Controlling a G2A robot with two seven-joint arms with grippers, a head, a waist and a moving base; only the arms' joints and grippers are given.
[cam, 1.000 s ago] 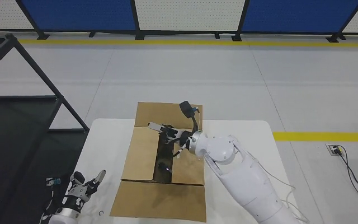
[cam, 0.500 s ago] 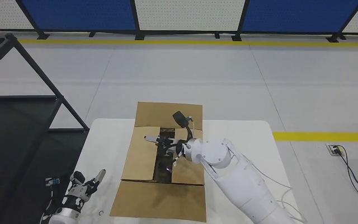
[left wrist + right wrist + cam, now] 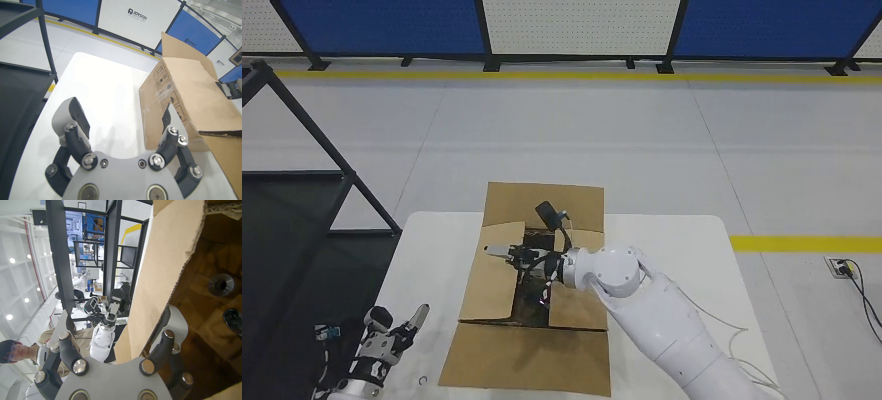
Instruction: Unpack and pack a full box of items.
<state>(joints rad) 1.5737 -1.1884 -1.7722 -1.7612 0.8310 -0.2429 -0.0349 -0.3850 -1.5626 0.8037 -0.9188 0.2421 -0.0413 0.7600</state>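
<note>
A flap (image 3: 160, 266) of the box (image 3: 527, 360) stood between the jaws of the right gripper (image 3: 118, 315), items (image 3: 220, 284) lay inside beyond them, and the table (image 3: 105, 85) lay beneath the left gripper (image 3: 121, 106).

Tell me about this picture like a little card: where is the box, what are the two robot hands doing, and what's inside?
Box: cardboard box with its flaps open, standing on the white table
Right gripper: open, with one box flap between its fingers, one finger outside the box and one inside
Left gripper: open and empty, above the table beside the box
Inside the box: a round grey item and a dark item, too dim to name
</note>
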